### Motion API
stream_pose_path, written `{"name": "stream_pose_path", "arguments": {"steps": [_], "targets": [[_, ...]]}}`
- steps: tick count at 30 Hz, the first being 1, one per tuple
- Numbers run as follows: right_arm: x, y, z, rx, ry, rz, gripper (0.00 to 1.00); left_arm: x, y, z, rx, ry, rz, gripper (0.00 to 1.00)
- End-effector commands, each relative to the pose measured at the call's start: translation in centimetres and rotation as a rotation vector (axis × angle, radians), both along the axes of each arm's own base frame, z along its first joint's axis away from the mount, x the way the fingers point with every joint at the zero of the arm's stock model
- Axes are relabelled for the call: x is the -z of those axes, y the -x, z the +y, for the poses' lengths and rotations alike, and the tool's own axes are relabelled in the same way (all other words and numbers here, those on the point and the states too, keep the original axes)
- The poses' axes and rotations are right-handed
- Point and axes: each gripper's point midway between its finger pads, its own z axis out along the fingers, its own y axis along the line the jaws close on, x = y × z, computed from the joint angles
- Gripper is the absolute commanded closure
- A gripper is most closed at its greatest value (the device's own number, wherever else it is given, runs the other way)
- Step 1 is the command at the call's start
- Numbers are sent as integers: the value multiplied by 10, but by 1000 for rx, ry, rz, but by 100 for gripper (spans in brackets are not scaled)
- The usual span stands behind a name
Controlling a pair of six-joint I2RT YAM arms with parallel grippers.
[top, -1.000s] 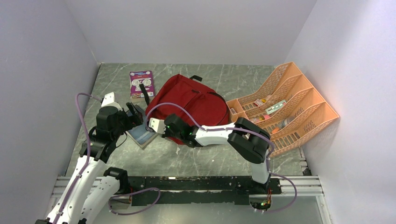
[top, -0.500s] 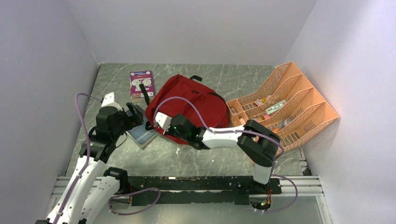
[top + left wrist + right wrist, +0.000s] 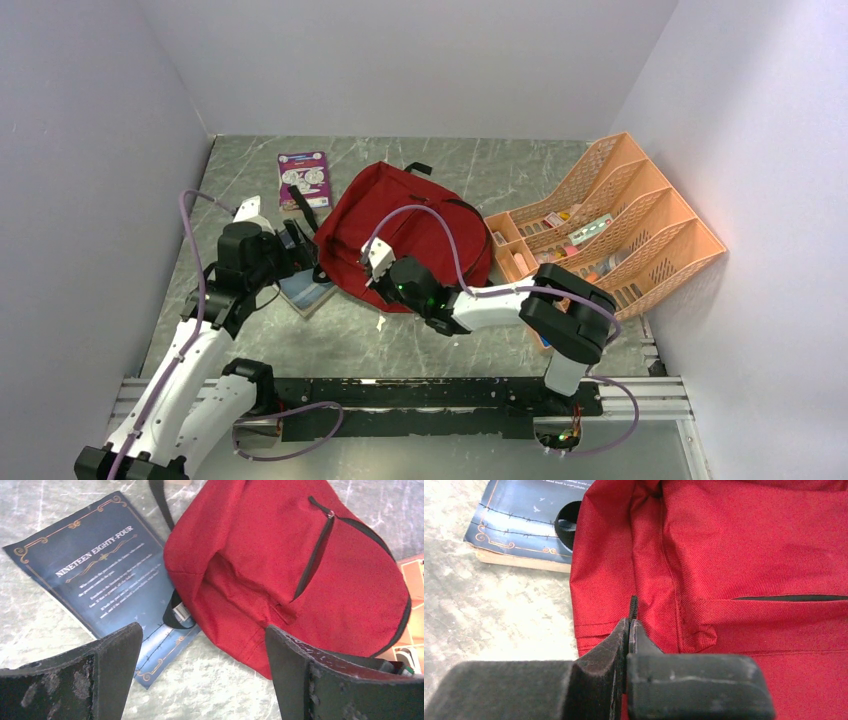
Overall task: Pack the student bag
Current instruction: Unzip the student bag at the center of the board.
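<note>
Marble tabletop (image 3: 400, 345): your student bag (image 3: 420, 225) lay mid-surface, overlapping a blue book (image 3: 95, 575).
Your left tool (image 3: 202, 640) hung spread above both; your right tool (image 3: 629, 625), pressed together, pinched a black tab (image 3: 633, 605) on the bag.

The student bag (image 3: 400, 185), a dark red soft backpack with black straps and zipper trim, lies slumped front-up on the grey marbled table (image 3: 500, 165), carry loop toward the far side.

The book (image 3: 90, 570) lies left of the student bag (image 3: 300, 565), the organiser (image 3: 592, 168) right.
</note>
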Motion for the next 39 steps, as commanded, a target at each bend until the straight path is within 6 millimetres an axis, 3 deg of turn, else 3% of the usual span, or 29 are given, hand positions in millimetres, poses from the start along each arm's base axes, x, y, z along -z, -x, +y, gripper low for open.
{"name": "stream_pose_path", "arguments": {"steps": [1,8,13,17,23,27,32,34,36,39], "targets": [[-23,0,3,21,-119,1,97,-12,-7,-16,66,67,-54,4],[-19,-3,-6,44,-89,-15,96,-3,-5,-18,76,71,-28,5],[-16,-4,-8,45,-82,-14,88,-3,-4,-17,76,69,-26,5],[-16,-5,-8,46,-80,-14,100,-3,-3,-15,70,58,-22,5],[-18,-6,-8,49,-75,-18,100,-2,-2,-14,67,54,-20,5],[-18,-7,-10,57,-70,-19,86,0,-2,-15,71,53,-16,5],[-15,-6,-12,59,-65,-13,77,2,-2,-15,71,51,-11,5],[-14,-6,-12,58,-65,-13,81,2,-2,-14,69,48,-10,5],[-13,-5,-12,54,-63,-11,100,2,-2,-13,66,47,-10,5],[-14,-6,-13,58,-66,-11,100,3,-2,-14,67,46,-7,5]]}}
